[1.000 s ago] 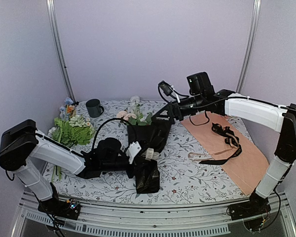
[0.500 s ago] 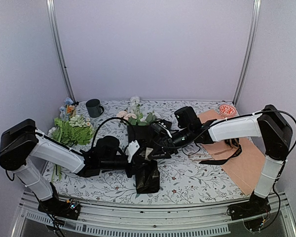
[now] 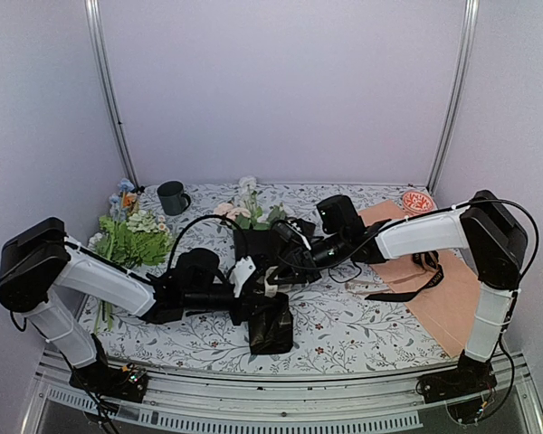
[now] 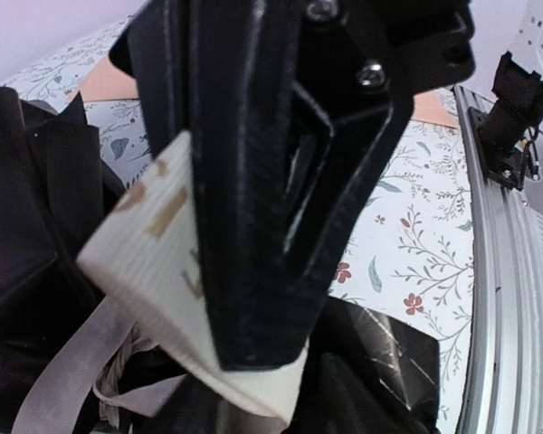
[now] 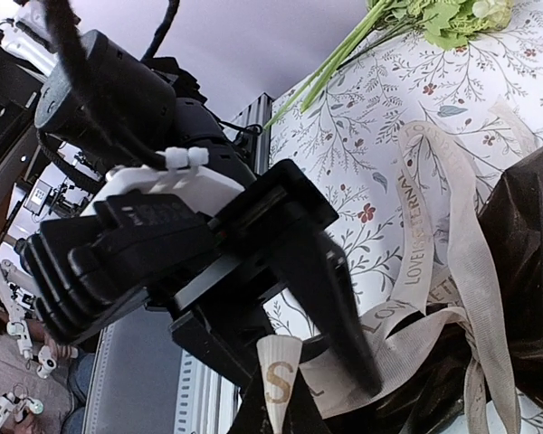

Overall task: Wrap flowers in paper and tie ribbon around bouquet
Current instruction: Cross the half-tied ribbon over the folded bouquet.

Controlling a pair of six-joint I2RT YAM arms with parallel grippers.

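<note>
The long, floppy cream-beige ribbon (image 5: 434,226) with printed lettering is draped over the glossy black paper cone (image 3: 271,327) of the bouquet (image 3: 264,271). One ribbon end is now pinched in the right gripper (image 3: 277,271). A second ago that gripper was held high and wide behind the bouquet; since then it has been brought down onto the cone and clamped shut. Over the same second the left gripper (image 5: 339,298), which had been closed tight just beside the ribbon, has been eased, and its jaws now look narrowly parted. A handover of the ribbon end from left to right is judged to be under way, so the tying is begun but not finished.

The pale pink and white flowers (image 3: 247,210) stick out of the cone on the far side of both grippers. Little room is left between the two grippers, which nearly touch over the cone. More open tablecloth (image 3: 362,330) is found to the right gripper's near side. A peach-tan sheet (image 3: 445,303) bearing a black strap ribbon (image 3: 418,264) lies to its right. A leftover green bunch (image 3: 131,240) lies well to the left of the left gripper.
</note>
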